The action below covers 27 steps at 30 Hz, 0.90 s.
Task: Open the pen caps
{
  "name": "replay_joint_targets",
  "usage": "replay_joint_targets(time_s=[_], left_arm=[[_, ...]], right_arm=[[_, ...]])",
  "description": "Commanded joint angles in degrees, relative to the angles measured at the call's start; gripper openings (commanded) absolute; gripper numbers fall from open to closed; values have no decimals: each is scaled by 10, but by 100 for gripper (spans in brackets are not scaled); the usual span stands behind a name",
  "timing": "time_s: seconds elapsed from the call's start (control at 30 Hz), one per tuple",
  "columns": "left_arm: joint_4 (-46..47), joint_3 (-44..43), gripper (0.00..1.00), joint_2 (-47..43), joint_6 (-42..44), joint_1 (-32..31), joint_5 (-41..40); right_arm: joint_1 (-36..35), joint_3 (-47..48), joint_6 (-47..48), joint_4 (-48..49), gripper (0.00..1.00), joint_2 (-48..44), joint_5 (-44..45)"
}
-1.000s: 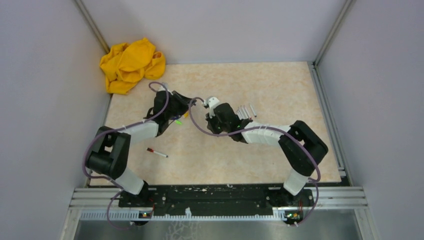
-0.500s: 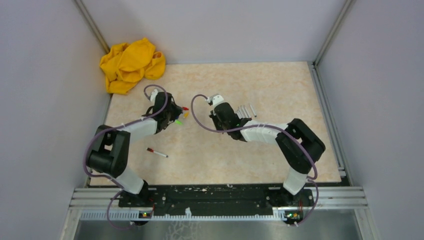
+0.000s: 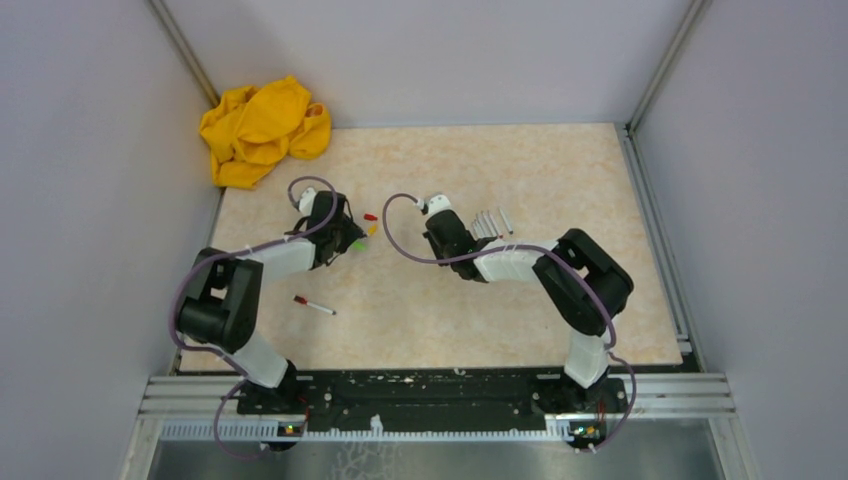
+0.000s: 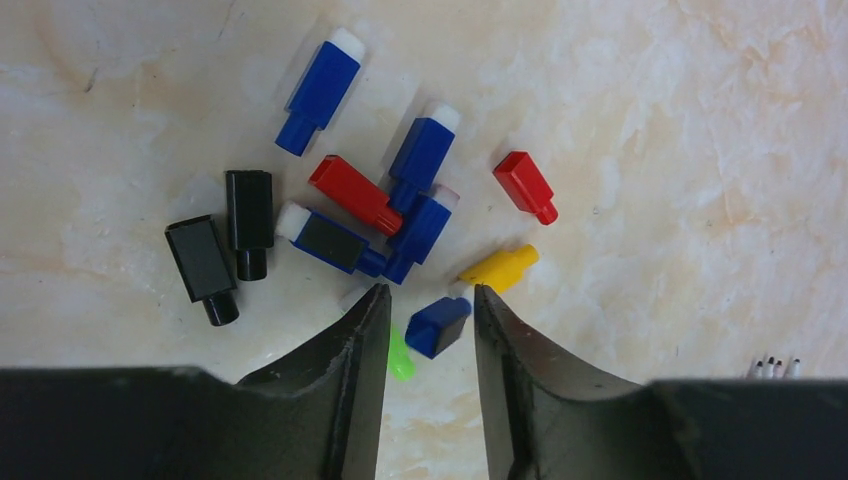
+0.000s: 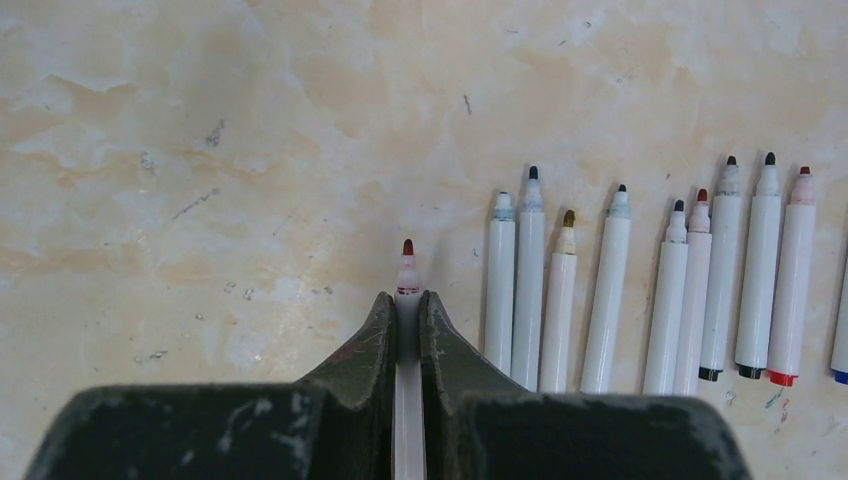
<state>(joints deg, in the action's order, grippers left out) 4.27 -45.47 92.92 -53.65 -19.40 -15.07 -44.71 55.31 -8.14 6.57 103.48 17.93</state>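
Note:
Several loose pen caps lie in a heap on the table in the left wrist view: blue ones (image 4: 321,82), red (image 4: 525,186), black (image 4: 203,268), yellow (image 4: 499,268) and a green one (image 4: 400,357). My left gripper (image 4: 430,300) hangs open over the heap's near edge. A blue cap (image 4: 438,326) lies loose between its jaws. From above, the left gripper (image 3: 345,232) sits beside the caps (image 3: 370,217). My right gripper (image 5: 405,298) is shut on a bare white marker (image 5: 407,272) with a dark red tip, just left of a row of uncapped markers (image 5: 610,300).
A capped marker with a red cap (image 3: 314,306) lies alone near the left arm. A crumpled yellow cloth (image 3: 262,130) fills the back left corner. The row of uncapped markers (image 3: 490,222) sits right of the right gripper. Walls and rails border the table (image 3: 560,170).
The two grippers, close together a second ago, have drawn apart. The left one went left to the heap of caps and opened. The right one drew back beside the marker row, still gripping its marker.

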Motion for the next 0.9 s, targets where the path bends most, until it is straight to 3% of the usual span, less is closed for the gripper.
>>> replay_joint_targets(time_s=[0.0, 0.33, 0.53, 0.77, 0.87], left_arm=[[-2, -1, 46, 8, 4, -1, -6], [-2, 4, 50, -33, 0, -2, -14], [-1, 21, 75, -120, -3, -6, -23], [-18, 28, 83, -223, 5, -9, -33], [-29, 26, 87, -273, 10, -10, -40]], right_arm=[[6, 28, 4, 27, 0, 8, 32], [6, 27, 13, 33, 2, 12, 54], [6, 38, 22, 27, 11, 14, 56], [6, 47, 27, 16, 28, 12, 52], [6, 52, 29, 9, 31, 10, 50]])
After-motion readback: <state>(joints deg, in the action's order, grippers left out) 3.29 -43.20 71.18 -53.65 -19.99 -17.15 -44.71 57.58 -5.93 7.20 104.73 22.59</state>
